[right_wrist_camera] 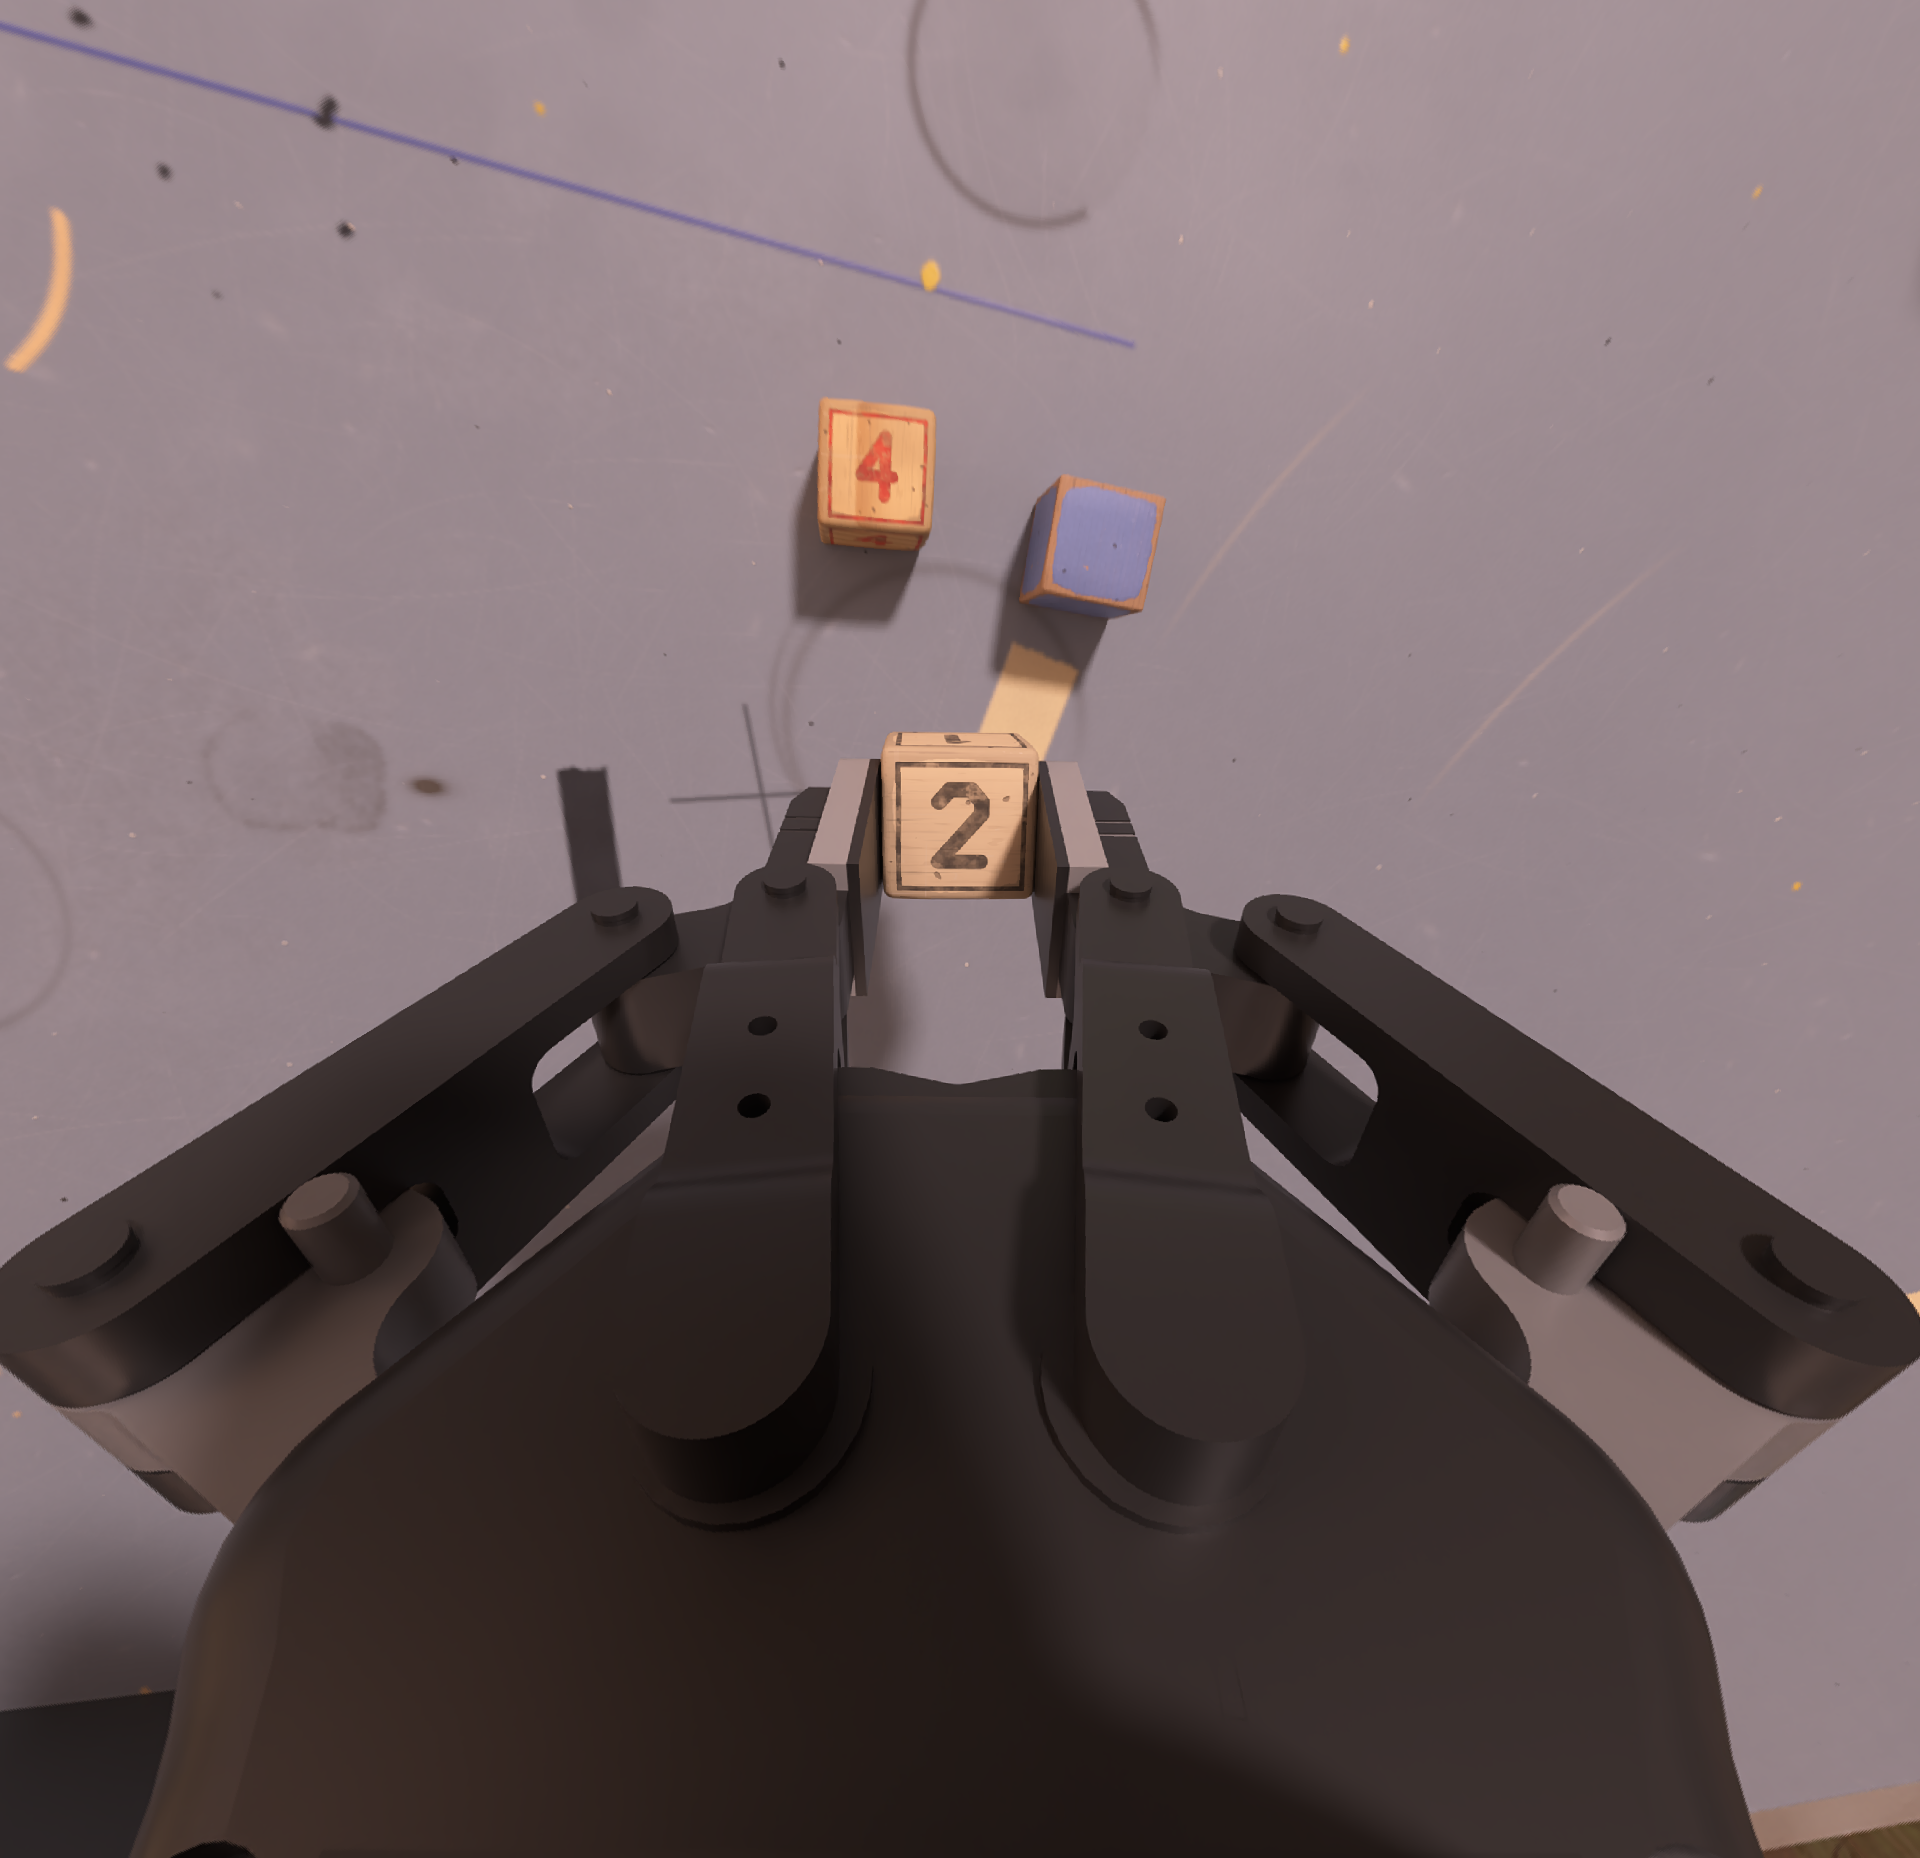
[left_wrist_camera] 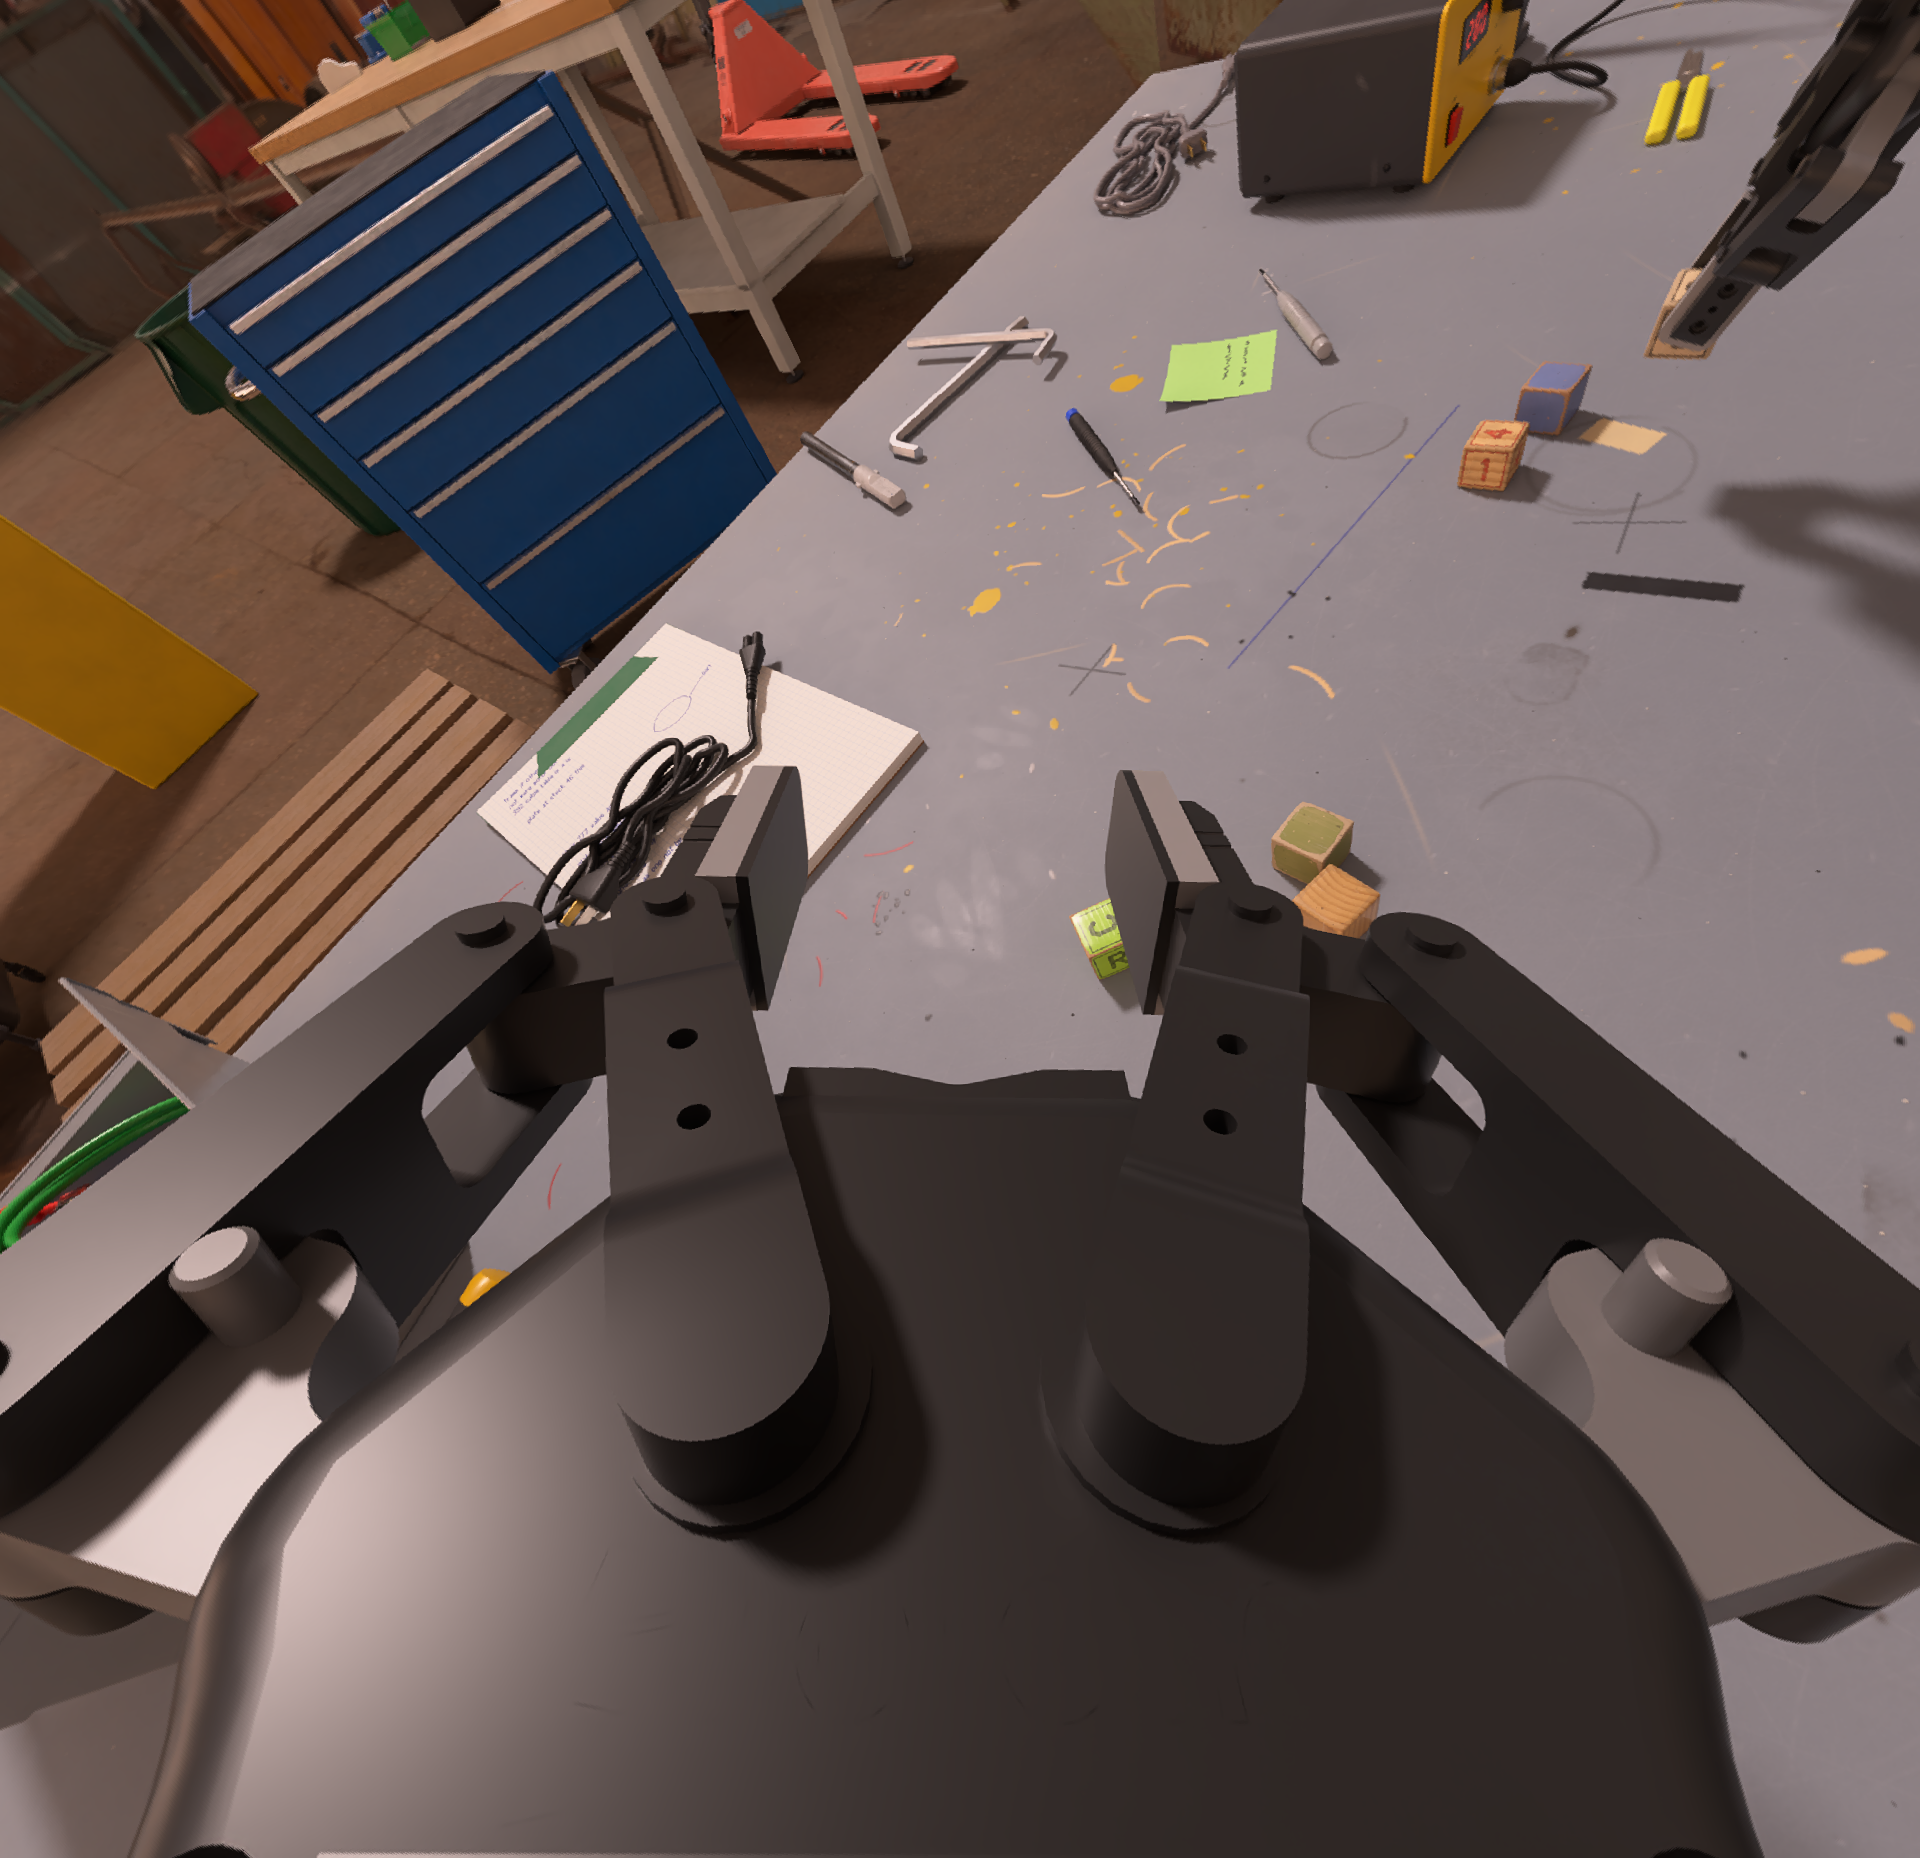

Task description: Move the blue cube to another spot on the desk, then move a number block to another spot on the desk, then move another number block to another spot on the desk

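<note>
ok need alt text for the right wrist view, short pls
The right hand grips a wooden block with a black numeral between its fingers, held above a grey desk. Farther along the desk sit a wooden block with a red numeral and a blue cube, slightly apart.

Workshop: grey bench (left_wrist_camera: 1455, 728) w/ hex keys (left_wrist_camera: 961, 374), screwdriver (left_wrist_camera: 1103, 458), power supply (left_wrist_camera: 1382, 73); blue tool cabinet (left_wrist_camera: 468, 354) & red pallet jack (left_wrist_camera: 810, 83) beyond.
</note>
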